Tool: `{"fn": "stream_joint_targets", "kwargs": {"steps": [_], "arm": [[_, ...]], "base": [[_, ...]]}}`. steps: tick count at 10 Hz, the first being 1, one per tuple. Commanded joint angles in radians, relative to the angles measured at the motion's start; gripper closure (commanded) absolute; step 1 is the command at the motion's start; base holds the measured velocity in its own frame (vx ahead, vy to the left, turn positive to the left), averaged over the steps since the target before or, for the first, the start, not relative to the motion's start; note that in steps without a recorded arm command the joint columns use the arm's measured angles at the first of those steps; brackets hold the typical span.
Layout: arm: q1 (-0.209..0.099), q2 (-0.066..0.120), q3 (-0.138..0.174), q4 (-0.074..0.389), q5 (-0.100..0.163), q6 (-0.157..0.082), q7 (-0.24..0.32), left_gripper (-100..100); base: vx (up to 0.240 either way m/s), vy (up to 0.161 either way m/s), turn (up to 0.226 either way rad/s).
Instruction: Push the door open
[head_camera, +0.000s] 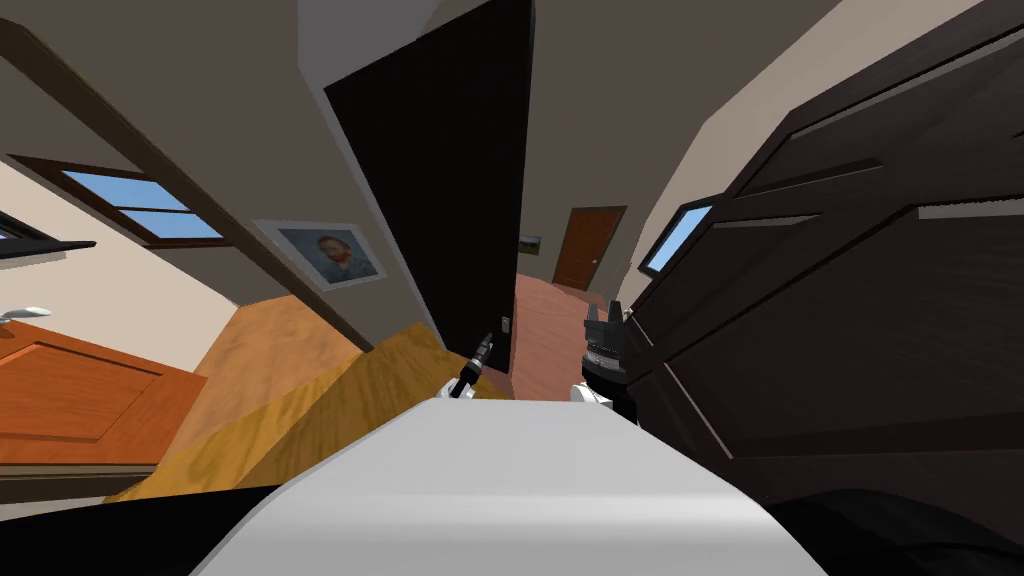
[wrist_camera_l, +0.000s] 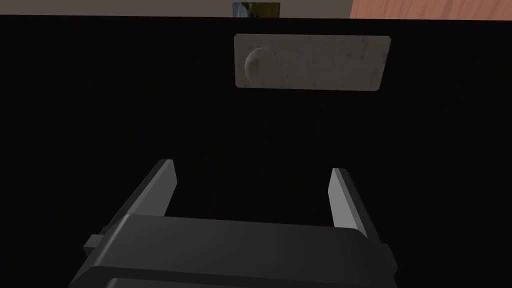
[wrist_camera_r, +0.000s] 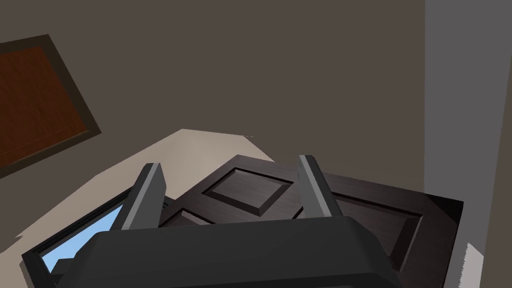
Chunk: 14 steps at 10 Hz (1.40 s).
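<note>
Left gripper (wrist_camera_l: 252, 166) first, since it sits closest in its own camera: the two blades are spread wide with nothing between them, aimed at a flat black surface (wrist_camera_l: 125, 100). That surface carries a grey plate (wrist_camera_l: 330, 62) with a round knob (wrist_camera_l: 256, 62) at one end. The plate lies ahead of the fingertips and apart from them. Whether the black plane is another door's face, I cannot tell.

Over on my right gripper (wrist_camera_r: 230, 161) the blades are also spread and hold nothing. The door (head_camera: 850, 330) I take to be the task's is the dark panelled one. It stands close along my right side and angles away towards a window (head_camera: 675, 235). From the head camera the right gripper is just beside the door's near edge, and I cannot tell whether it touches. Between the black surface and the door, a reddish hallway floor (head_camera: 545, 330) runs to a brown door (head_camera: 585, 245) at the far end.

My worry is the thin blades. If I push with them spread, one could slip into a sunken panel and jam, or slide off the edge and lose the door. Because the door is so close to my right side, a forward drive might scrape it with the arm. On the left, a careless reach could hook the knob.
</note>
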Motion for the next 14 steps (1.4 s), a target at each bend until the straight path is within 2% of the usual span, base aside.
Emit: {"fn": "stream_joint_targets", "kwargs": {"steps": [1,3,4,8,13,14], "arm": [[0.001,-0.005,-0.003,-0.008,-0.001,0.005,0.005,-100],[-0.002,-0.008,-0.003,-0.003,0.0,0.001,0.004,-100],[-0.002,-0.004,0.0,-0.001,0.001,0.0,0.001,-100],[-0.003,-0.002,0.008,0.004,0.005,-0.006,-0.008,-100],[-0.004,-0.017,0.02,0.012,0.01,-0.014,-0.021,-100],[-0.003,-0.014,0.018,0.008,0.009,-0.011,-0.019,-100]], "base": [[-0.216,-0.008,0.039],[-0.156,0.024,0.018],[0.092,-0.047,-0.036],[0.196,-0.058,-0.023],[0.193,-0.079,-0.027],[0.087,-0.028,0.0]]}}
